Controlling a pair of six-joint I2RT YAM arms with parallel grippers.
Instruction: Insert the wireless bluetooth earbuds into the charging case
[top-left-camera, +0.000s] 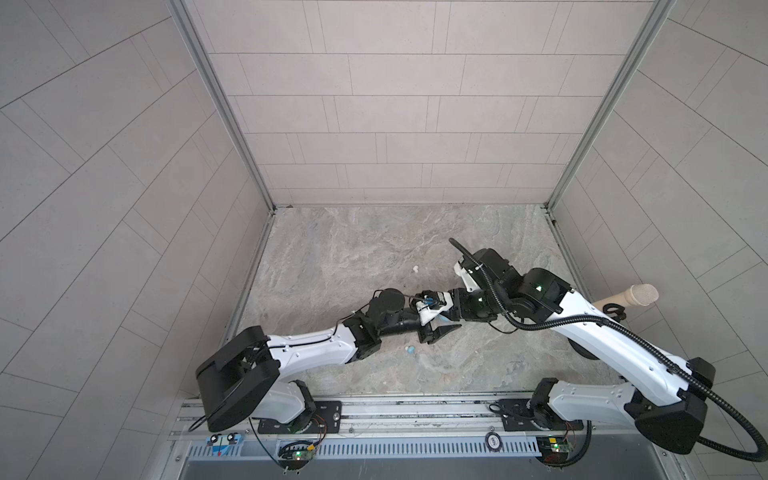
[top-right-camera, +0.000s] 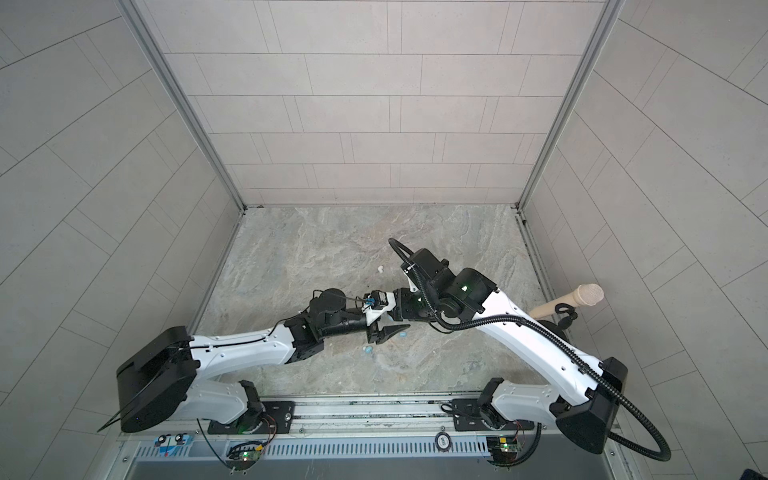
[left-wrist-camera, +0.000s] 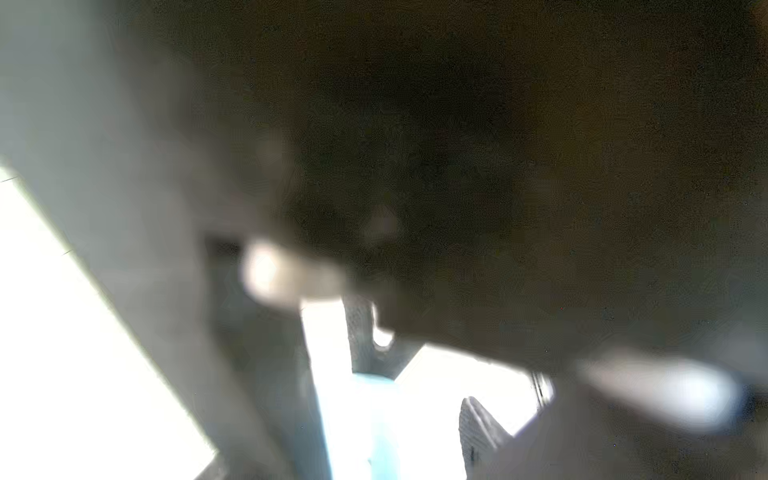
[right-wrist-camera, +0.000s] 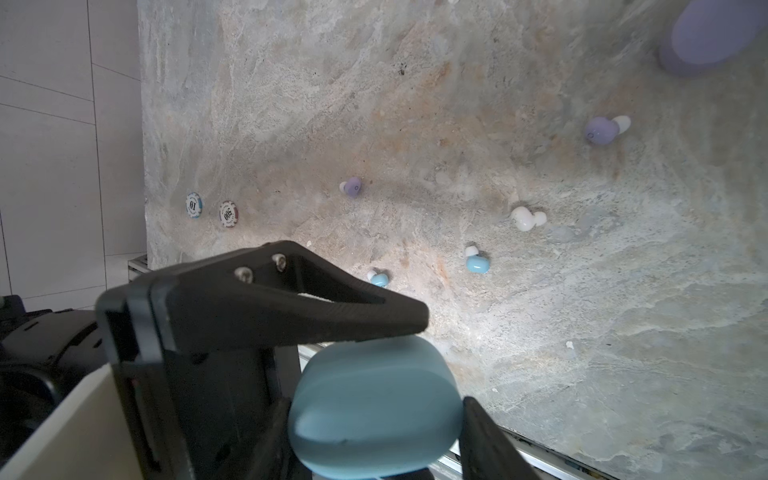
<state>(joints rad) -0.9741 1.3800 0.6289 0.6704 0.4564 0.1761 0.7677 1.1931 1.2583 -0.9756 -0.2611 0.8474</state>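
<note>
Looking down, found the shut charging case (right-wrist-camera: 374, 415) pinched in the right gripper (right-wrist-camera: 376, 400); could not tell the spread of the left gripper (top-left-camera: 442, 333), saw one finger (right-wrist-camera: 291, 309) close against the case. Spotted a light blue earbud (top-left-camera: 409, 351) on the surface (top-left-camera: 353, 249), just toward its near edge from that gripper; judged the left gripper nearer.

We see a table (top-left-camera: 332, 257) in a grey stone pattern with beige veins, and walls (top-left-camera: 374, 104) of pale grey tiles. From the table's middle, a white bud (top-left-camera: 415, 269) is at 12 o'clock and a light blue bud (top-left-camera: 409, 350) at 6 o'clock. The right wrist view adds a light blue case (right-wrist-camera: 374, 409), a lilac case (right-wrist-camera: 715, 37), a lilac bud (right-wrist-camera: 600, 129) with a white tip, a white, blue-edged chip (right-wrist-camera: 193, 205) and a white, red-edged chip (right-wrist-camera: 228, 214).
</note>
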